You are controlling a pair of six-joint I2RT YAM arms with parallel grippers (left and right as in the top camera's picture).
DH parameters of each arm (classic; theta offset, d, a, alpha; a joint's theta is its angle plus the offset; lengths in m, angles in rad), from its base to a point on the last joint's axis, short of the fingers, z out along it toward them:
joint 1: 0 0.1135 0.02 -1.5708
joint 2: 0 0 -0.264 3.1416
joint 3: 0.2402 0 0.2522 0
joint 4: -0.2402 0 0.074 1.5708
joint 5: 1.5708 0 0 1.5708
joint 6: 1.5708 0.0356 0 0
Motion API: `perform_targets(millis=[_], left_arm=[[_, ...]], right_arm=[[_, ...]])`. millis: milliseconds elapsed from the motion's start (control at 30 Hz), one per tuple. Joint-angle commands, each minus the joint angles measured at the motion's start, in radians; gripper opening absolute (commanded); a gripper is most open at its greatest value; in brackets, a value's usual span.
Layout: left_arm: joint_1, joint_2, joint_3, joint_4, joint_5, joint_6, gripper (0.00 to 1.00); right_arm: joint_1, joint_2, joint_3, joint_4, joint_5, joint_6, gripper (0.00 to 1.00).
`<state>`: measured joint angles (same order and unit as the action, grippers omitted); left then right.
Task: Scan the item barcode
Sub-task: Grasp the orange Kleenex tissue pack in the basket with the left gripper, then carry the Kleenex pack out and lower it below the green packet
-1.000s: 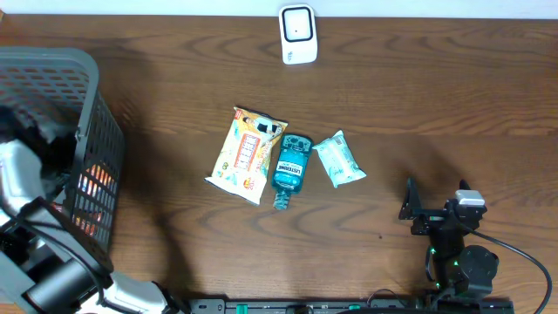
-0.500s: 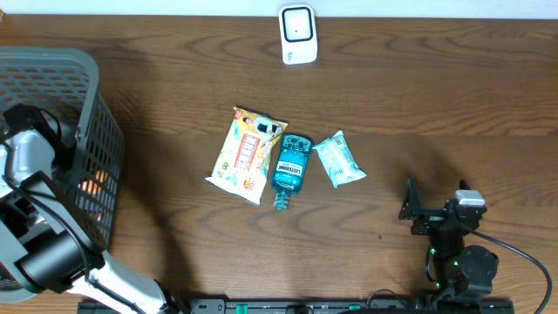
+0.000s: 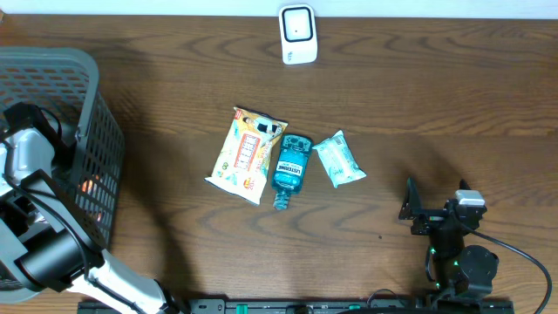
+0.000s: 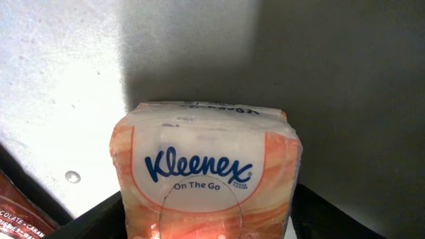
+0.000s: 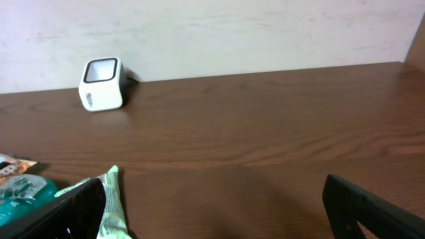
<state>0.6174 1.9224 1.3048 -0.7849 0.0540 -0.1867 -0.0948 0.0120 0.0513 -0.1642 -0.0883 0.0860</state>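
A Kleenex On The Go tissue pack (image 4: 209, 172), orange and white, stands between the black fingers (image 4: 99, 219) of my left gripper (image 4: 207, 222) inside the basket. Both fingers are at its sides, and the gripper is still closing, not yet shut on it. From overhead my left arm (image 3: 35, 148) reaches down into the grey basket (image 3: 52, 65), and the gripper itself is hidden there. The white barcode scanner (image 3: 297, 35) stands at the table's far edge. My right gripper (image 5: 212, 212) is held well above the table at the near right, open and holding nothing.
A yellow snack bag (image 3: 247, 155), a blue mouthwash bottle (image 3: 291, 167) and a green wipes pack (image 3: 339, 159) lie side by side mid-table. A red packet (image 4: 16, 212) lies beside the tissues in the basket. The scanner (image 5: 101, 83) faces the right wrist camera.
My left arm has shifted deeper into the basket, and its jaws have narrowed around the tissue pack. The right arm has not moved.
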Motion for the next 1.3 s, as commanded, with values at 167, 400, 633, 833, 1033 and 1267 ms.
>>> perform_targets(millis=[167, 400, 633, 833, 1033, 1267], left_arm=[[-0.001, 0.063, -0.024, -0.019, -0.013, -0.146, 0.44], [0.005, 0.030, -0.017, -0.023, -0.018, -0.152, 0.40], [0.038, -0.099, 0.066, -0.084, -0.018, -0.153, 0.40], [0.054, -0.300, 0.175, -0.150, -0.008, -0.195, 0.40], [0.031, -0.579, 0.186, -0.149, 0.170, -0.343, 0.40], [-0.253, -0.763, 0.186, -0.141, 0.319, -0.418, 0.39]], right_arm=[[0.005, -0.005, -0.003, -0.002, 0.008, -0.013, 0.99], [0.005, -0.005, -0.003, -0.002, 0.008, -0.013, 0.99], [0.005, -0.005, -0.003, -0.002, 0.008, -0.013, 0.99], [0.005, -0.005, -0.003, -0.002, 0.008, -0.013, 0.99], [0.005, -0.005, -0.003, -0.002, 0.008, -0.013, 0.99], [0.005, -0.005, -0.003, -0.002, 0.008, -0.013, 0.99]])
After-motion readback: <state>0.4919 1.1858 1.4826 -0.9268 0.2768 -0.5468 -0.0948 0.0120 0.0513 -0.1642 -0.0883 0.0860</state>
